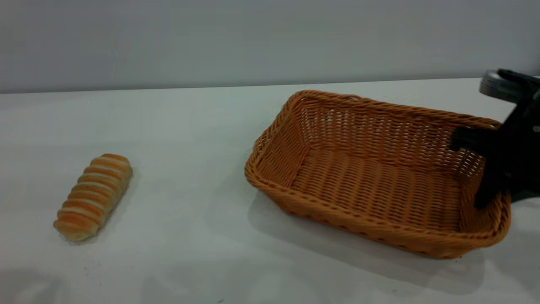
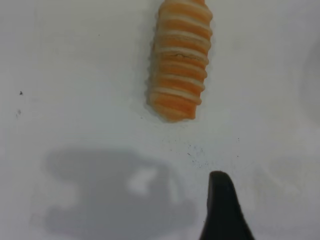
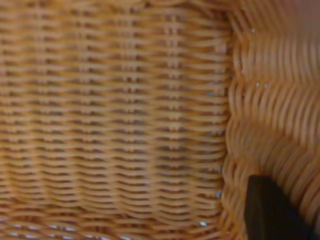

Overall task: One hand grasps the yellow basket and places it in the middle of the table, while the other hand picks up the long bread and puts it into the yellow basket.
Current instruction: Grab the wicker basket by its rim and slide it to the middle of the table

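Note:
The yellow basket [image 1: 375,177] is at the right of the table [image 1: 190,253], tilted, with a wide shadow under its near side. My right gripper [image 1: 485,185] is at the basket's right end wall, shut on that wall, one finger [image 3: 270,210] inside against the weave [image 3: 115,120]. The long bread [image 1: 93,195] lies on the table at the far left. In the left wrist view the bread [image 2: 181,57] lies a short way ahead of my left gripper [image 2: 221,200], which hovers above the table and shows only as a black tip. The left gripper is out of the exterior view.
A plain grey wall stands behind the table's far edge. White tabletop [image 1: 190,139] lies between the bread and the basket. A few dark specks [image 2: 197,155] mark the table near the bread.

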Controlling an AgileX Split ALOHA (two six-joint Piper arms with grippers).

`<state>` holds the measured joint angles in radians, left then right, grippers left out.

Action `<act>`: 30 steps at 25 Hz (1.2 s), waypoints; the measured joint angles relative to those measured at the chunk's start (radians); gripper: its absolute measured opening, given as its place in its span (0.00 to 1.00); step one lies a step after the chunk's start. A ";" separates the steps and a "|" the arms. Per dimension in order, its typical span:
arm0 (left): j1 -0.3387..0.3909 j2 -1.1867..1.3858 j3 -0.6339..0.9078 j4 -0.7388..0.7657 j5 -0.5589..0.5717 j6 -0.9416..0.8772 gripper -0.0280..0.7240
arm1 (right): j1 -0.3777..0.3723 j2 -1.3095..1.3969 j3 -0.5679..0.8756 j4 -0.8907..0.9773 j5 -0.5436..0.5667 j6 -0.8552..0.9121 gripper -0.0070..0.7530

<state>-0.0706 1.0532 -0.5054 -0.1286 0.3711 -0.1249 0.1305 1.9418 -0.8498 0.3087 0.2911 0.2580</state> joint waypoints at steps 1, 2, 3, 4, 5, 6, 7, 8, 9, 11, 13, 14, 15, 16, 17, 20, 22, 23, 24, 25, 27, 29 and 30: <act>0.000 0.000 0.000 0.000 0.000 0.000 0.74 | 0.001 0.000 -0.014 0.021 0.021 -0.016 0.07; 0.000 0.000 0.000 0.000 0.000 0.001 0.74 | 0.004 0.000 -0.031 0.048 0.038 -0.042 0.07; 0.000 0.000 0.000 0.000 0.000 0.001 0.74 | 0.013 0.000 -0.050 0.078 0.048 -0.077 0.07; 0.000 0.000 0.000 0.000 0.000 0.001 0.74 | 0.023 0.000 -0.068 0.118 0.060 -0.113 0.07; 0.000 0.000 0.000 0.000 0.000 0.001 0.74 | 0.040 0.001 -0.082 0.163 0.069 -0.161 0.07; 0.000 0.000 0.000 -0.003 -0.001 0.001 0.74 | 0.061 0.002 -0.099 0.203 0.073 -0.213 0.07; 0.000 0.000 0.000 -0.003 -0.002 0.001 0.74 | 0.080 0.005 -0.114 0.251 0.080 -0.258 0.07; 0.000 0.000 0.000 -0.005 -0.002 0.001 0.74 | 0.104 0.008 -0.128 0.300 0.082 -0.309 0.07; 0.000 0.000 0.000 -0.009 -0.002 0.001 0.74 | 0.128 0.011 -0.139 0.348 0.082 -0.356 0.07; 0.000 0.000 0.000 -0.021 -0.002 0.001 0.74 | 0.170 0.021 -0.162 0.423 0.083 -0.427 0.07; 0.000 0.000 0.000 -0.026 -0.002 0.001 0.74 | 0.208 0.038 -0.180 0.480 0.083 -0.479 0.07; 0.000 0.000 0.000 -0.026 -0.002 0.001 0.74 | 0.222 0.050 -0.187 0.497 0.083 -0.496 0.07; 0.000 0.000 0.000 -0.026 -0.002 0.001 0.74 | 0.237 0.062 -0.192 0.515 0.079 -0.510 0.07; 0.000 0.000 0.000 -0.028 -0.002 0.001 0.74 | 0.250 0.072 -0.193 0.524 0.070 -0.524 0.07; 0.000 0.000 0.000 -0.029 -0.002 0.001 0.74 | 0.260 0.083 -0.194 0.527 0.065 -0.538 0.07; 0.000 0.000 0.000 -0.030 -0.002 0.001 0.74 | 0.270 0.108 -0.200 0.537 0.052 -0.575 0.10; 0.000 0.000 0.000 -0.030 -0.004 0.001 0.74 | 0.270 0.118 -0.200 0.543 0.044 -0.585 0.14; 0.000 0.000 0.000 -0.030 -0.007 0.001 0.74 | 0.270 0.120 -0.201 0.547 0.039 -0.588 0.17; 0.000 0.000 0.000 -0.030 -0.010 0.001 0.74 | 0.270 0.121 -0.201 0.548 0.034 -0.590 0.22; 0.000 0.000 0.000 -0.031 -0.015 0.001 0.74 | 0.270 0.121 -0.202 0.552 0.031 -0.596 0.27; 0.000 0.000 0.000 -0.032 -0.034 0.001 0.74 | 0.270 0.121 -0.203 0.559 0.023 -0.607 0.39; 0.000 0.000 0.000 -0.032 -0.042 0.001 0.74 | 0.270 0.121 -0.203 0.559 0.018 -0.610 0.51; 0.000 0.001 0.000 -0.032 -0.043 0.001 0.74 | 0.270 0.120 -0.203 0.558 0.014 -0.611 0.58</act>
<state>-0.0706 1.0543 -0.5054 -0.1605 0.3279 -0.1239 0.4004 2.0623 -1.0527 0.8664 0.3052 -0.3531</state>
